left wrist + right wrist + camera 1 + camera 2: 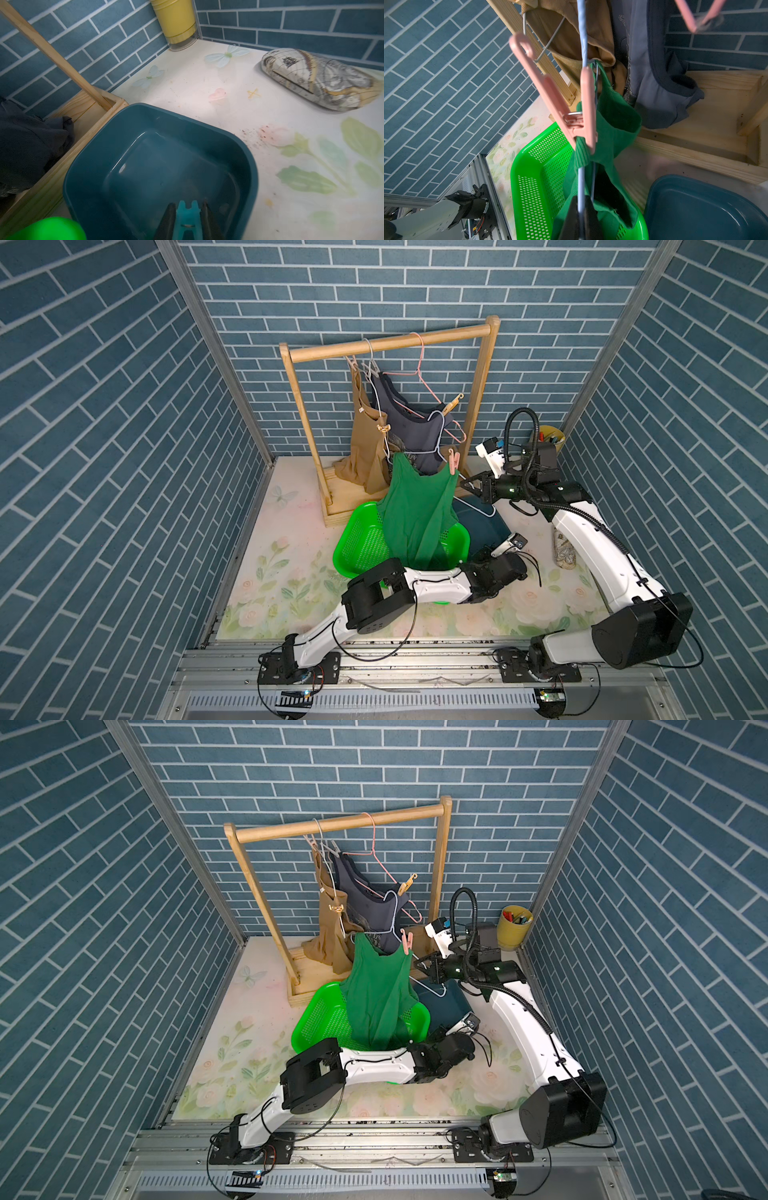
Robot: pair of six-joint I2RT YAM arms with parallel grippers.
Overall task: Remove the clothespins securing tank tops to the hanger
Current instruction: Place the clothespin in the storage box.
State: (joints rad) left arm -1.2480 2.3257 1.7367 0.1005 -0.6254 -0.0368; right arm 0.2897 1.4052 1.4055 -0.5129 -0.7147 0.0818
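The left gripper was clenched on a teal clothespin, poised above the dark teal tub. The tub sat on the bench against the base of the wooden rack. The right gripper was pinched shut on the pale blue wire hanger, steadying it. The green tank top drooped from the hanger into the green basket. A pink clothespin clamped one strap to the wire. The step in hand looked like depositing the teal pin. Next, the left jaws would need to part over the tub, then reach and squeeze the pink pin's tails.
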